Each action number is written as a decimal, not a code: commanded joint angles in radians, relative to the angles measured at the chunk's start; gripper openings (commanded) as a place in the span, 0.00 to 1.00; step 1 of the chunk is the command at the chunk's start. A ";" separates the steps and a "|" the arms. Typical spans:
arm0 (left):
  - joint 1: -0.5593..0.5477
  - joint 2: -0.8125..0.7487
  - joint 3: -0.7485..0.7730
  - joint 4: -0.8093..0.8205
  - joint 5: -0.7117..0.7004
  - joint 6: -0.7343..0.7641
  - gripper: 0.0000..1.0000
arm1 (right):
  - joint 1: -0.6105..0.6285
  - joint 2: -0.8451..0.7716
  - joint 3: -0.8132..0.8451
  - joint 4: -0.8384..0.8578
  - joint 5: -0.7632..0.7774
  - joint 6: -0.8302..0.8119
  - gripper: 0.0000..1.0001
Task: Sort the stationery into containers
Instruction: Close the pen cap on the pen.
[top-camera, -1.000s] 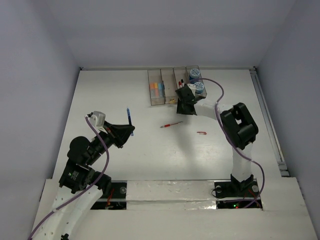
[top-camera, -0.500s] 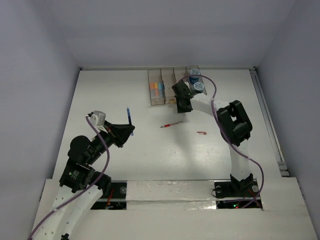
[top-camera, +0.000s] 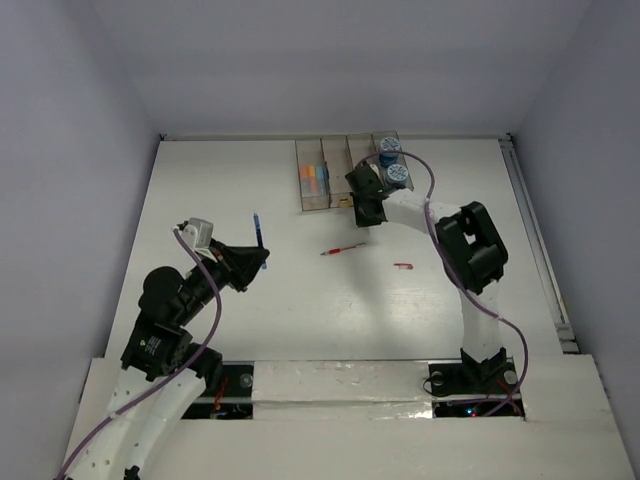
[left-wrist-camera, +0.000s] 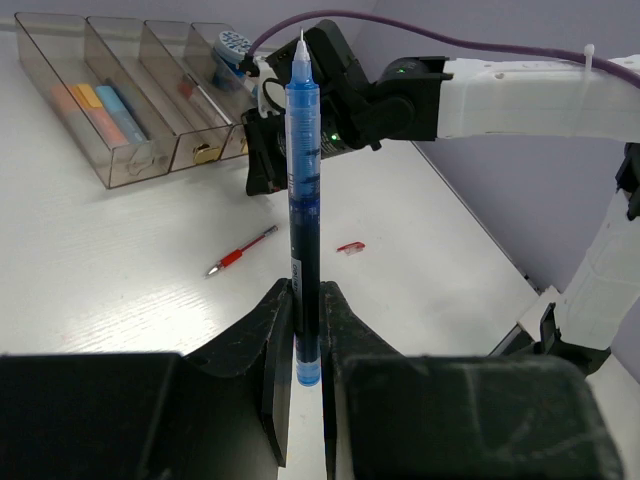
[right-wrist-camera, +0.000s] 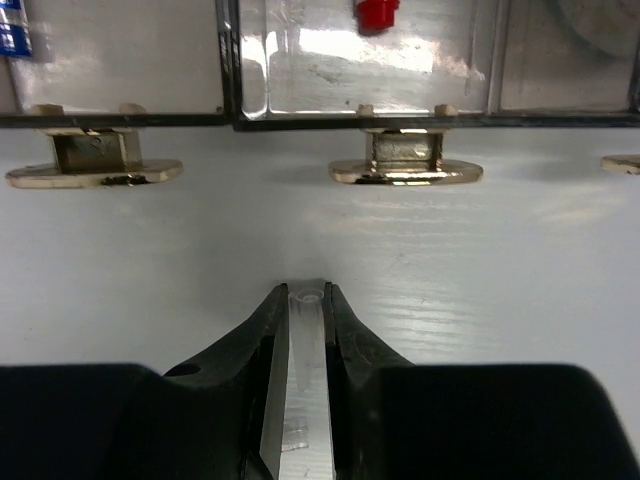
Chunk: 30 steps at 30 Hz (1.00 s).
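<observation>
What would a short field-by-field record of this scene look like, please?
Left gripper: shut on blue pen
Right gripper: at near end of containers, jaws narrow, grip unclear
Leftmost bin: orange and blue sticks
Rightmost bin: two blue-white rolls
Loose on table: red pen, small red piece

White table (top-camera: 200, 180) bears the containers (top-camera: 308, 150), red pen (top-camera: 343, 249), small red piece (top-camera: 403, 266).

containers (right-wrist-camera: 330, 75): glossy translucent plastic | handles (right-wrist-camera: 405, 172): shiny gold metal | table (right-wrist-camera: 520, 270): matt white, faintly grained
</observation>
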 joint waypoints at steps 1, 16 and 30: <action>0.006 0.014 0.006 0.040 0.006 0.011 0.00 | -0.024 -0.032 -0.078 0.007 0.048 -0.034 0.00; 0.015 0.073 -0.006 0.075 0.102 0.015 0.00 | 0.072 -0.656 -0.446 0.686 -0.228 0.070 0.00; 0.025 0.089 -0.021 0.109 0.196 0.021 0.00 | 0.336 -0.716 -0.512 1.296 -0.220 0.202 0.00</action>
